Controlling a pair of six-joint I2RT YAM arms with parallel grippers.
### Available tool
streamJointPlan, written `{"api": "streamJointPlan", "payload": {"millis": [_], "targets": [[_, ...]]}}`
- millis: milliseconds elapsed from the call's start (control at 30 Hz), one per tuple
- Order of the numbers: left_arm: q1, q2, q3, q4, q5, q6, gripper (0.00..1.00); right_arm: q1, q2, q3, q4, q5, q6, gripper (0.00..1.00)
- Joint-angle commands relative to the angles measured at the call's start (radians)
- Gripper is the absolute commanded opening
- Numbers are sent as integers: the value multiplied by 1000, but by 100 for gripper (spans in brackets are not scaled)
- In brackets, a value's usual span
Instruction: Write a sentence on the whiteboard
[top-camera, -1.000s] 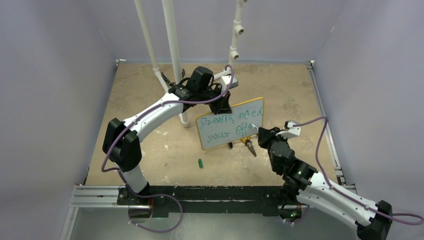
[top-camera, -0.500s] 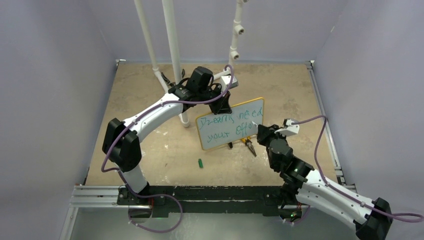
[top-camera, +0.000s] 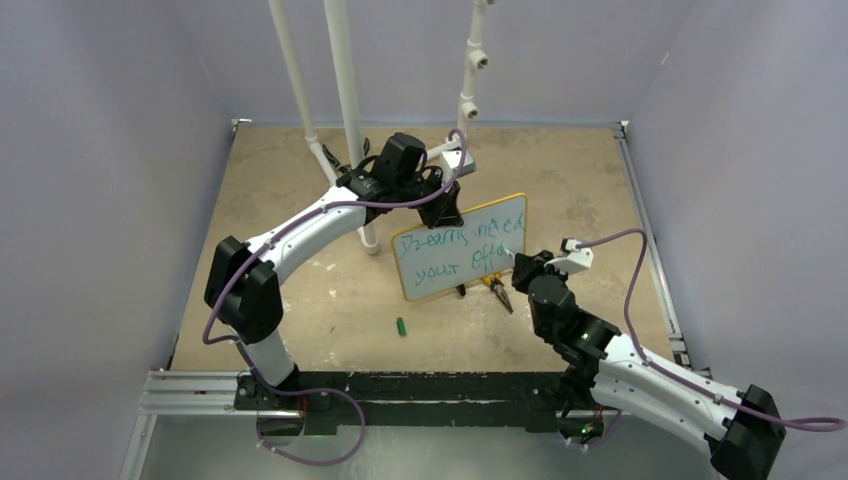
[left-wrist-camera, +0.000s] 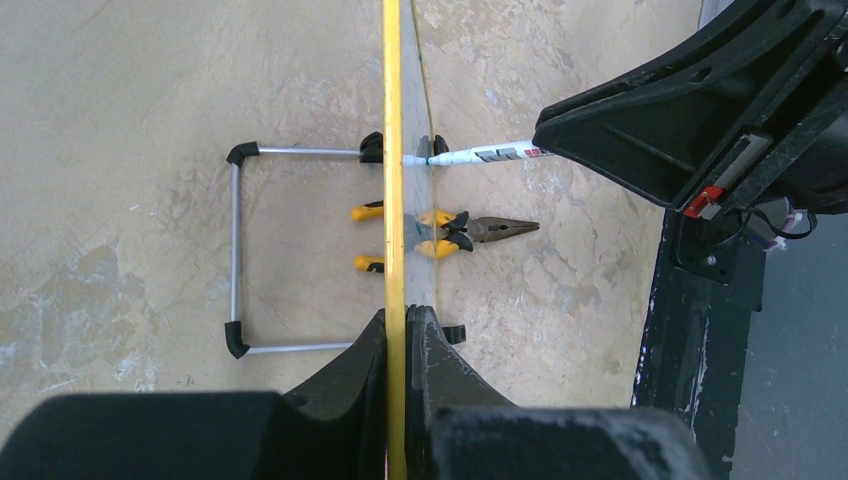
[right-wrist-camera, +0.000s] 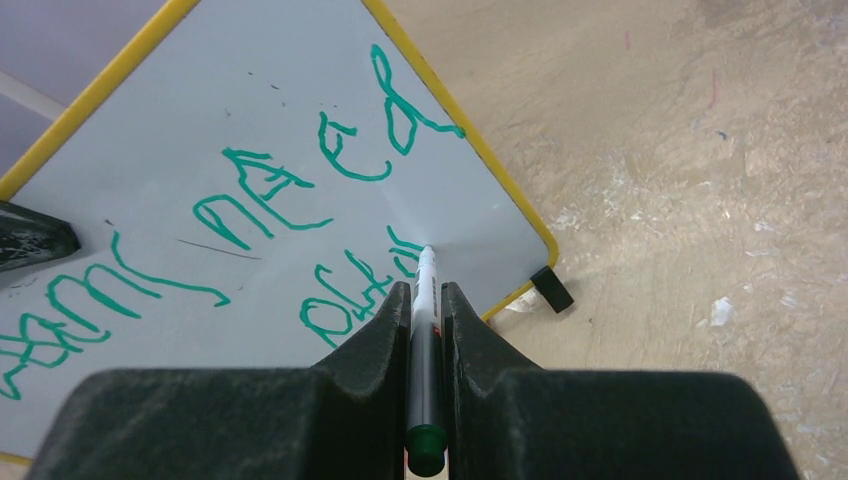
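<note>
Left tool (left-wrist-camera: 400, 322) is pinching the top rim of the whiteboard (right-wrist-camera: 180, 110), its fingers pressed against both faces. The right tool (right-wrist-camera: 428, 292) is clamped on a white marker (right-wrist-camera: 425, 335) with a green end. The tan worktop (top-camera: 300, 300) carries the board near its middle, upright and leaning slightly on a thin wire stand (left-wrist-camera: 237, 250) with black feet.

I judge the board light, thin and stiff, with a slick face. Pen pressure could tip or skate it, so the top rim, above the writing, looks like the right place to brace it.

The sentence (right-wrist-camera: 250, 200), in green, reads roughly "Dreams need your", then an unfinished word. The marker tip touches the face at that word's end, near the lower corner.

Yellow-handled pliers (left-wrist-camera: 445, 228) lie under the board. A small green piece (top-camera: 400, 326), possibly a cap, lies apart in front.
</note>
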Motion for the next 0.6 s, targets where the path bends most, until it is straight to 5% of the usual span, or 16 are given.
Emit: {"api": "streamJointPlan", "payload": {"millis": [0,567], "targets": [[-1,-17,-16,-22,-8,45,0,-7,12,19,-32,45,53,0],[-1,-21,-16,-21,-3,44,0,-8,-9,4,12,14,30,0]]}}
